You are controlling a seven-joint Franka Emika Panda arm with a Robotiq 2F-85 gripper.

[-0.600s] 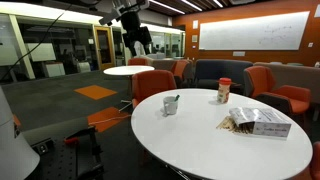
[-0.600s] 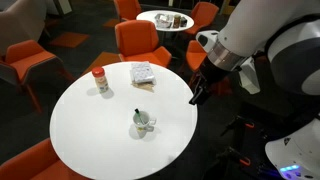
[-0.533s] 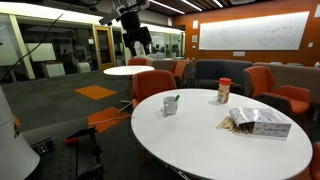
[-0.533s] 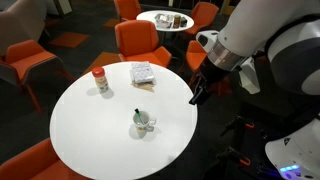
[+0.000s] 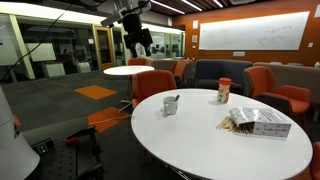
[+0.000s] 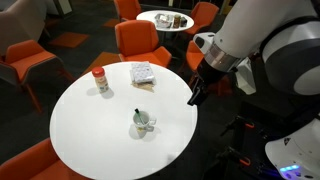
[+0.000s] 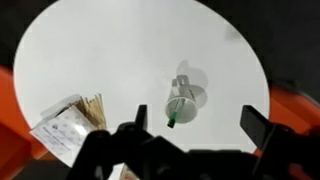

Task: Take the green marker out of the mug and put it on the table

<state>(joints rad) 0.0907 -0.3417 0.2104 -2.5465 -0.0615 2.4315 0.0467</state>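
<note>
The white mug [image 6: 146, 122] stands near the middle of the round white table [image 6: 90, 130], with the green marker [image 6: 138, 115] sticking up out of it. Both also show in an exterior view, the mug [image 5: 171, 104] on the table [image 5: 200, 140], and in the wrist view, where the marker [image 7: 174, 119] leans over the rim of the mug [image 7: 185, 99]. My gripper [image 6: 196, 93] hangs open and empty high above the table's edge, well away from the mug. Its fingers [image 7: 195, 125] frame the mug only in the wrist view.
A jar with a red lid [image 6: 99, 80] and a paper packet with sticks [image 6: 143, 73] lie on the far part of the table. Orange chairs [image 6: 138, 42] ring the table. A smaller round table [image 6: 166, 19] stands behind.
</note>
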